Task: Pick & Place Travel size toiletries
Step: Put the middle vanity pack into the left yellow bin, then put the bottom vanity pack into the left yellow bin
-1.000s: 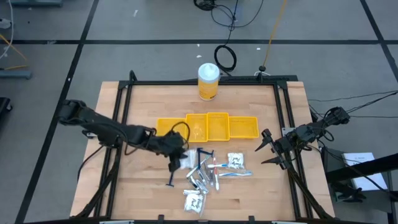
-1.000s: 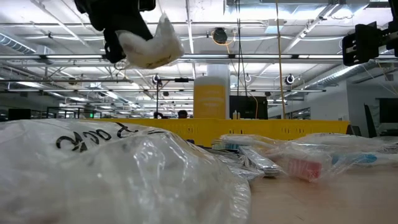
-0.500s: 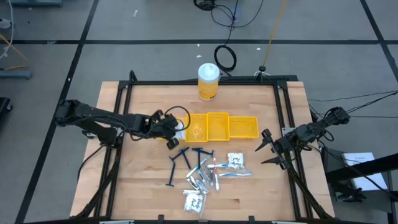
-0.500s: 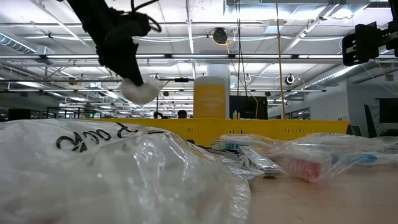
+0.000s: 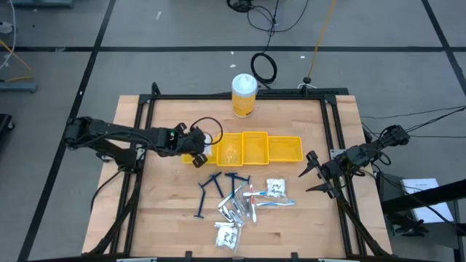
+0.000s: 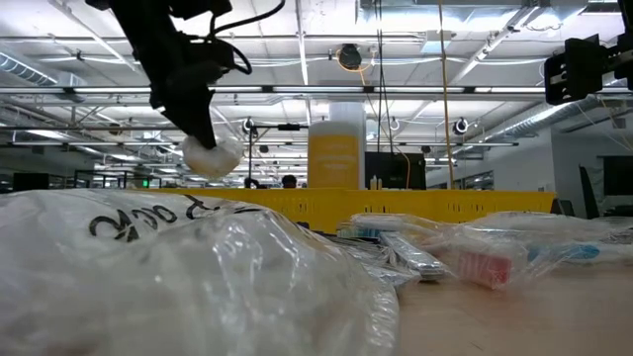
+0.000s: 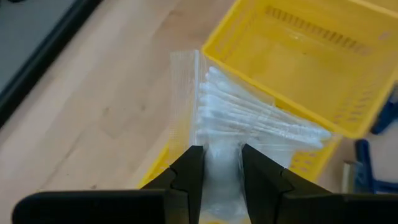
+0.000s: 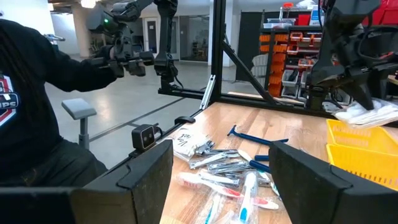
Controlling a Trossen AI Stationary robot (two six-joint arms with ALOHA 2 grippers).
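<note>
One clear packet of cotton swabs [image 7: 249, 124] pinched in left gripper [image 7: 217, 165] w/ fingers nearly closed, over leftmost yellow bin [image 5: 194, 150]; right gripper [image 8: 221, 165] partly open, empty, at table's right edge.

My high camera looks down at a slant on the whole light wooden bench [image 5: 167, 211]. My low one sits at bench level, close behind a crinkled clear plastic packet [image 6: 188, 277], facing the tall yellow canister with white lid [image 6: 334, 158], which the overhead view shares [image 5: 244, 95].

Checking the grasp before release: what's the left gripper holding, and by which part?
The left gripper pinches a clear packet of cotton swabs by one end. The right gripper holds nothing.
</note>
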